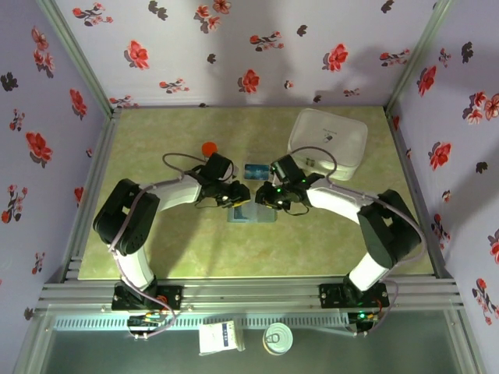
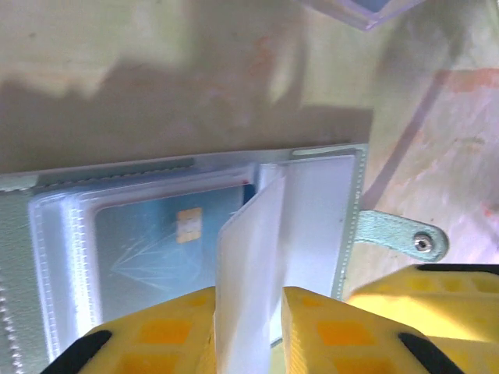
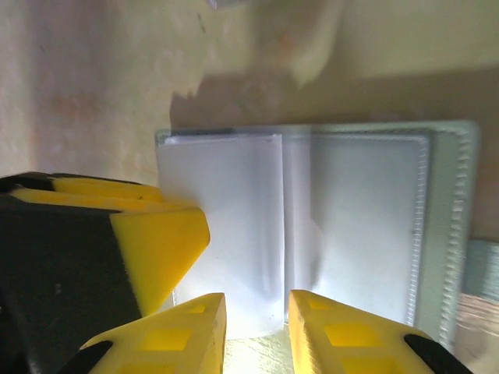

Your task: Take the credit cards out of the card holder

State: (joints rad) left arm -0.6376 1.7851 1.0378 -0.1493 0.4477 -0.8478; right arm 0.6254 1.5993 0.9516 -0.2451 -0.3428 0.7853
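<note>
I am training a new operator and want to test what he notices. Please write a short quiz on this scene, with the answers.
1. True or false: the card holder is closed.
2. What stands between the fingers of the left end effector?
A) a clear sleeve
B) a red card
C) the lid of a white box
3. Fill in: the card with the chip, inside a sleeve of the holder, is ___ in colour.

Key: 1 false, it lies open; 2 A; 3 teal-blue.
</note>
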